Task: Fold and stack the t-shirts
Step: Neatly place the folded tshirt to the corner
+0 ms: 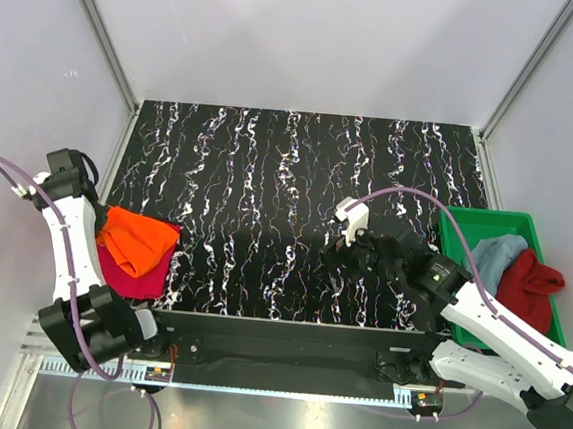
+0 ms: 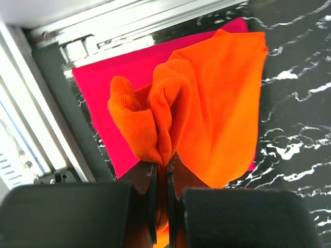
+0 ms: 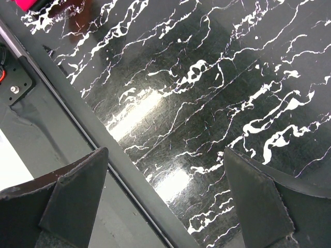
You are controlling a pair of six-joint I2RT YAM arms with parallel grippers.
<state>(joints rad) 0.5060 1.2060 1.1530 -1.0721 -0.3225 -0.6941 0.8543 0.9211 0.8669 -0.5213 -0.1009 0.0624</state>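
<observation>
The bright orange t-shirt (image 1: 139,242) lies bunched on the folded magenta-pink t-shirt (image 1: 146,282) at the table's near left corner. My left gripper (image 2: 161,166) is shut on a gathered fold of the orange t-shirt (image 2: 212,103), which hangs over the magenta-pink t-shirt (image 2: 106,88). In the top view the left gripper (image 1: 111,225) sits at the orange cloth's left edge. My right gripper (image 1: 334,255) hovers open over bare table near the front middle. The right wrist view shows the right gripper (image 3: 165,155) with nothing between its fingers. The light blue t-shirt (image 1: 496,255) and the dark red t-shirt (image 1: 529,286) lie crumpled in the tray.
A green plastic tray (image 1: 463,232) stands at the table's right edge, beside the right arm. The black marbled table top (image 1: 290,175) stretches between the walls. A metal rail (image 3: 129,175) runs along the near table edge under the right gripper.
</observation>
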